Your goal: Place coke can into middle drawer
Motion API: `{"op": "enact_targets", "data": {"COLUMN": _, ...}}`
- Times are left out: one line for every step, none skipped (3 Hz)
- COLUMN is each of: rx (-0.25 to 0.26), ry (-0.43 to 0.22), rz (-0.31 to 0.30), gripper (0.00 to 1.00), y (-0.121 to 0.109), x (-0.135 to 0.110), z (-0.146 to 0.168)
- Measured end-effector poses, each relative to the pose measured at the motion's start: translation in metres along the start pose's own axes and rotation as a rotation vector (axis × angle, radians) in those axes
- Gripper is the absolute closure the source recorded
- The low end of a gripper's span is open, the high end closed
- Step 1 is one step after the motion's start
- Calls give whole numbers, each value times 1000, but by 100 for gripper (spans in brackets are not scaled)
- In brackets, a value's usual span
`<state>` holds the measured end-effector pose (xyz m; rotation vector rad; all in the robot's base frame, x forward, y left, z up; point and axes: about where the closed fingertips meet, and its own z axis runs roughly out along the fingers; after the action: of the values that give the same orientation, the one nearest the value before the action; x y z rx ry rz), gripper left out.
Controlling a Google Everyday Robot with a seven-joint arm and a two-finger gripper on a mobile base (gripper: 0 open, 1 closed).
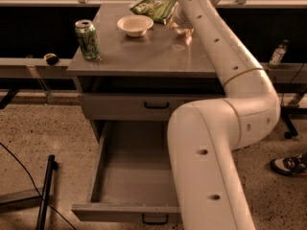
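Observation:
The middle drawer (125, 176) is pulled wide open below the cabinet, its grey floor bare, with a black handle (154, 219) on its front. My white arm rises over the drawer's right side and reaches across the cabinet top. My gripper (180, 27) is at the back right of the top, mostly hidden behind the arm. A small pale reddish shape shows there; I cannot tell whether it is the coke can. No coke can shows elsewhere.
On the cabinet top (144, 56) stand a green can (88, 40) at the left, a white bowl (135, 25) and a green chip bag (156, 7) at the back. The upper drawer front (144, 105) is shut. A bottle (277, 54), a shoe (289, 165) and a black pole (45, 191) are nearby.

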<state>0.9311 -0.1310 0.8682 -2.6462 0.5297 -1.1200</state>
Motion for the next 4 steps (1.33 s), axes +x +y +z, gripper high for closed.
{"op": "enact_targets", "data": {"rx": 233, "ry": -85, "rz": 94, "gripper": 100, "y": 20, "x": 10, "z": -75}}
{"op": "enact_targets", "data": {"rx": 410, "ry": -233, "rz": 237, "gripper": 100, "y": 61, "x": -11, "z": -134}}
{"op": "enact_targets", "data": {"rx": 633, "ry": -464, "rz": 327, "gripper": 100, "y": 83, "x": -59, "z": -189}}
{"op": "enact_targets", "data": {"rx": 723, "ry": -598, "rz": 318, "gripper": 100, "y": 87, "x": -95, "z": -221}}
